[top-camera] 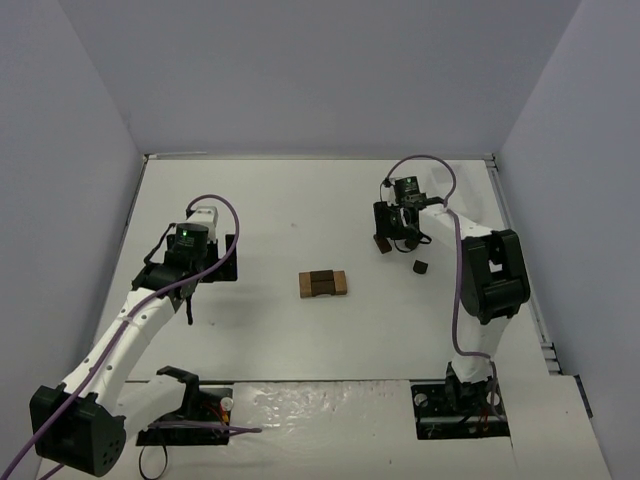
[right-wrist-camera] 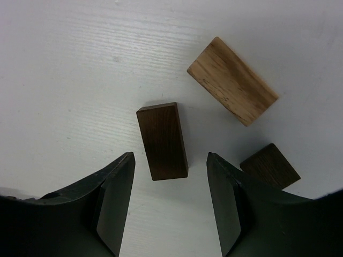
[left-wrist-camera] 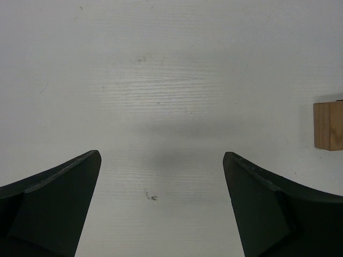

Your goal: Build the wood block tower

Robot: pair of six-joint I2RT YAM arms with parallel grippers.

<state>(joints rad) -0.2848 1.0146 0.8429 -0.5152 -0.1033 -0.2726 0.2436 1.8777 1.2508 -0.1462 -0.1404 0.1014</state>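
Both jaws of the open, empty right gripper point(right-wrist-camera: 170, 163) are flanking the dark brown rectangular wooden block point(right-wrist-camera: 162, 140), needing squaring before closing.

You have two loose dark brown rectangular wooden blocks point(right-wrist-camera: 162, 141), one loose light tan rectangular wooden block point(right-wrist-camera: 232, 80), and one low wood block tower point(top-camera: 324, 283) of tan and dark pieces.
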